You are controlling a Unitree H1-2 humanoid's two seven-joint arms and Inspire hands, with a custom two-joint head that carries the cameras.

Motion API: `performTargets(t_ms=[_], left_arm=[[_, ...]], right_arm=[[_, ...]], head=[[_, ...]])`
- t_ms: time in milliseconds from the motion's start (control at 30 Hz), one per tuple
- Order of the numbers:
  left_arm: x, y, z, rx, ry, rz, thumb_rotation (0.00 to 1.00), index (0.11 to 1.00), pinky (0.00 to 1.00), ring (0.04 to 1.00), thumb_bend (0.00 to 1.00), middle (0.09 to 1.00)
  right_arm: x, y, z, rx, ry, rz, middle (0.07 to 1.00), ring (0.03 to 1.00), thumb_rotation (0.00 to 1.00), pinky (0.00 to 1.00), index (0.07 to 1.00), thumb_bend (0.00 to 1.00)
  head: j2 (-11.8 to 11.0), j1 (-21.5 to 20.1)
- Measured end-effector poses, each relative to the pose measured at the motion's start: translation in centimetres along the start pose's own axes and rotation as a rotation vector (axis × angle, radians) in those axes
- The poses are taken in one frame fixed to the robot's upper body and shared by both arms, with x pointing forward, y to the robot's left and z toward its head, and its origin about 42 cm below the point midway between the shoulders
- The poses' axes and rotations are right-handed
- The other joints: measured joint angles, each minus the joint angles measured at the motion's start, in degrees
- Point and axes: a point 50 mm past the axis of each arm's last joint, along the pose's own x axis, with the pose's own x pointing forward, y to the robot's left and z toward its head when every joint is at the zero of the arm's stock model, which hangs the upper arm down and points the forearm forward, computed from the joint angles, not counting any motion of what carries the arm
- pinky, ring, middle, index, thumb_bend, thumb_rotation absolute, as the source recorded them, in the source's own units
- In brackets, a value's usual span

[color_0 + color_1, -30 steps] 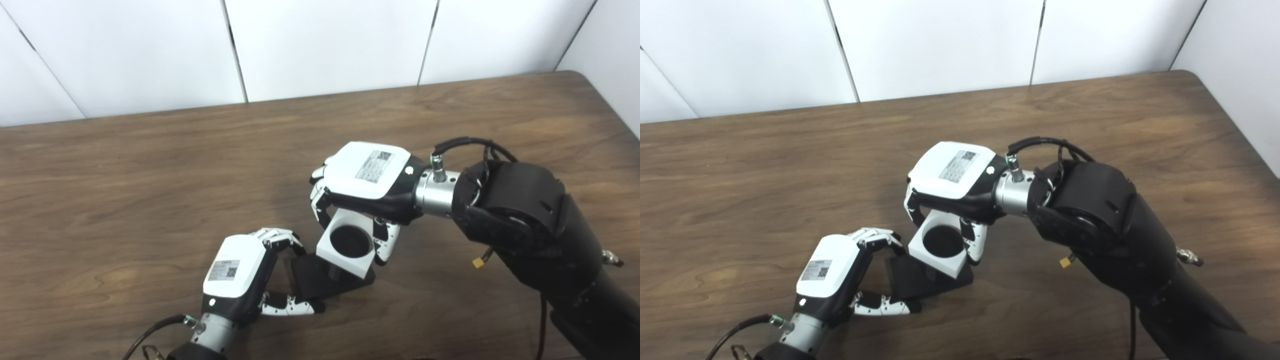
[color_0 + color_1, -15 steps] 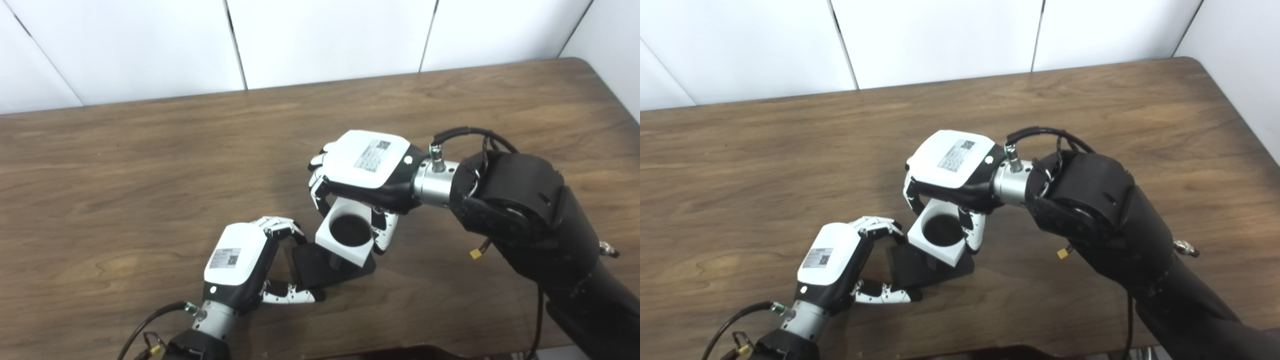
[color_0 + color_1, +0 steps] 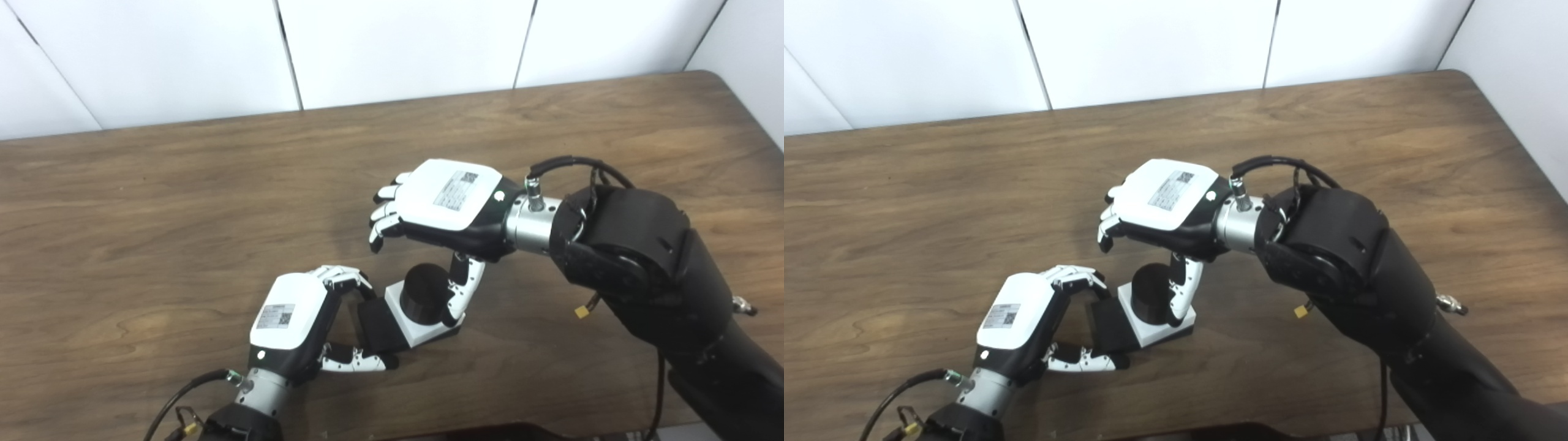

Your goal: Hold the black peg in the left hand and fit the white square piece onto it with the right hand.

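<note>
The black peg (image 3: 422, 293) stands upright on its flat black base (image 3: 375, 324) on the table. The white square piece (image 3: 417, 328) sits low around the peg, resting on the base. My left hand (image 3: 293, 327) grips the base's left side, fingers curled over its far edge and thumb along its near edge. My right hand (image 3: 438, 208) hovers just above the peg with its fingers spread, holding nothing. Its thumb (image 3: 460, 296) hangs down beside the peg's right side. In the right eye view the peg (image 3: 1150, 300) and the white piece (image 3: 1157, 329) show the same.
The wooden table (image 3: 153, 220) stretches left and back to a white panelled wall (image 3: 398, 49). Its right edge and rounded far corner (image 3: 729, 92) are in view. My bulky black right forearm (image 3: 649, 269) crosses the near right.
My right hand opened and let go of the white square piece, which dropped down around the peg onto the base. The left hand kept its hold. The camera tilted slightly before that.
</note>
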Motion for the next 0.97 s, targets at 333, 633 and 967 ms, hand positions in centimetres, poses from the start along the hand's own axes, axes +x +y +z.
performTargets(t_ms=[333,633,967], left_arm=[[0.0,0.0,0.0,0.0,0.0,0.0,0.04,0.487,0.67,0.767,0.52,0.735],[0.0,0.0,0.0,-0.001,0.0,0.003,0.04,0.487,0.66,0.76,0.52,0.731],[-0.1,-0.2,0.2,0.049,-0.011,0.005,0.32,0.73,0.73,0.75,0.88,0.742]], right_arm=[[0.0,-0.1,-0.1,0.001,0.001,-0.002,0.874,0.95,0.41,0.94,0.79,1.0],[-0.4,-0.3,-0.7,0.046,0.028,-0.03,0.95,0.958,0.54,0.92,0.994,0.99],[-2.0,3.3,-0.7,0.212,0.076,-0.004,0.958,0.998,0.74,0.95,0.966,0.85]], head=[[0.0,-0.1],[-0.6,0.1],[-1.3,-0.1]])
